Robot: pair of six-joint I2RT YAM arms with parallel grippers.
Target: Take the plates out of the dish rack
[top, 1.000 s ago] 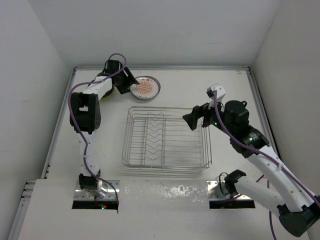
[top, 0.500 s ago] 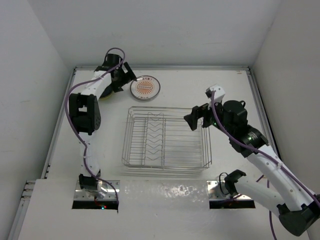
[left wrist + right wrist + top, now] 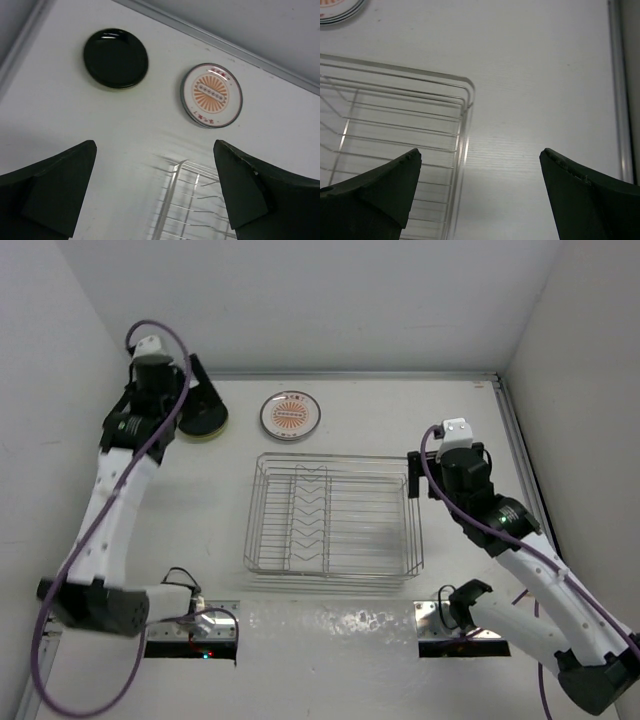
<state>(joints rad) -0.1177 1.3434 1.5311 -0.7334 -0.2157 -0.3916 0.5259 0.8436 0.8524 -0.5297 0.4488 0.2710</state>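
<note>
The silver wire dish rack (image 3: 335, 525) stands mid-table and holds no plates; its corner shows in the left wrist view (image 3: 186, 200) and the right wrist view (image 3: 395, 120). A white plate with a red-orange pattern (image 3: 291, 415) lies flat behind the rack and also shows in the left wrist view (image 3: 211, 95). A black plate (image 3: 115, 58) lies on a lime green one (image 3: 207, 430) at the back left. My left gripper (image 3: 192, 390) is open and empty, raised above that stack (image 3: 155, 165). My right gripper (image 3: 425, 478) is open and empty beside the rack's right edge (image 3: 480, 155).
White walls enclose the table on three sides, with a metal rail (image 3: 350, 375) along the back edge and one (image 3: 619, 90) along the right edge. The arm bases (image 3: 190, 625) sit at the near edge.
My left arm has pulled up and swung left, away from the red-orange plate. My right gripper has drawn back to the right, off the rack's right end.
</note>
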